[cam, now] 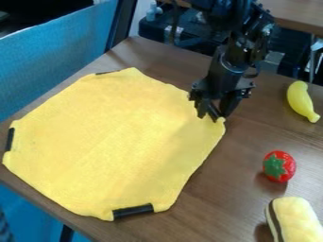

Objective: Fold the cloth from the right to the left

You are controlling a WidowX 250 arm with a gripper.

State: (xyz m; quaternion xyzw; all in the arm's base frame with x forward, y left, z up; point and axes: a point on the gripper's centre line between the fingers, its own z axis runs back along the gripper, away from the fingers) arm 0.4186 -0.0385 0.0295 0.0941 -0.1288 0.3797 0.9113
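The yellow cloth [114,142] lies spread out on the table, with dark strips at several of its edges. One strip [133,211] is at the near edge and another [9,140] at the far left corner. My gripper [214,114] hangs down at the cloth's upper right corner, its two fingers apart. A dark strip at that corner shows between the fingertips, low at the cloth's edge. The exact contact with the cloth is hard to make out.
On the brown table [221,208] right of the cloth are a yellow banana [302,100], a red strawberry-like toy [279,166] with a green top, and a pale yellow toy [296,220] with a dark stripe. A blue surface [56,64] stands beyond the table's left edge.
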